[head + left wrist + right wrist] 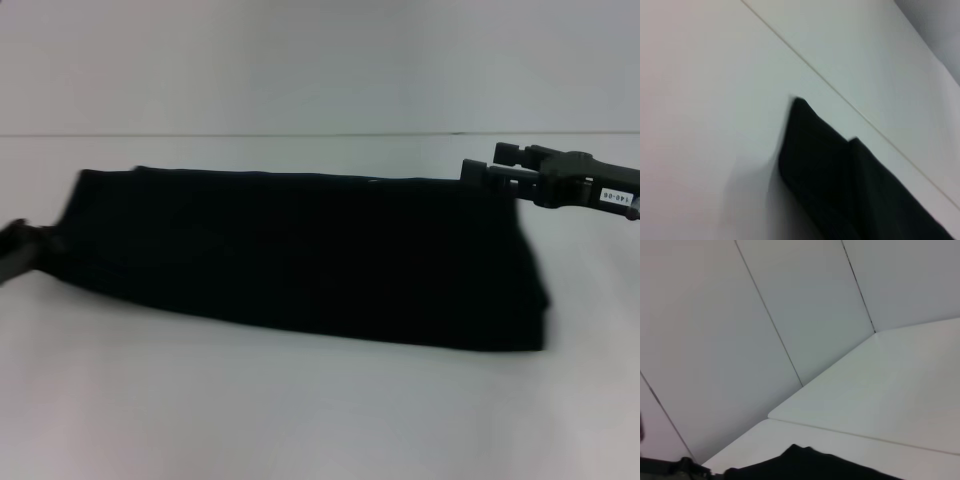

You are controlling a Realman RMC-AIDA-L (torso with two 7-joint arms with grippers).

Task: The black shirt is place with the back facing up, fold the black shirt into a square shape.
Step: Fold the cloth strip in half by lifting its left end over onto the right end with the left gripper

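The black shirt [300,260] lies as a long folded band; the left end effector is nearly closed, the right one fully open.

A white table [320,420] is occupying the lower field of the head view, its surface running toward a thin dark seam [250,135] that is crossing the picture from side to side. Behind the table, a pale grey panelled wall [740,315] is rising, with narrow dark joint lines [767,315] dividing it into broad panels.
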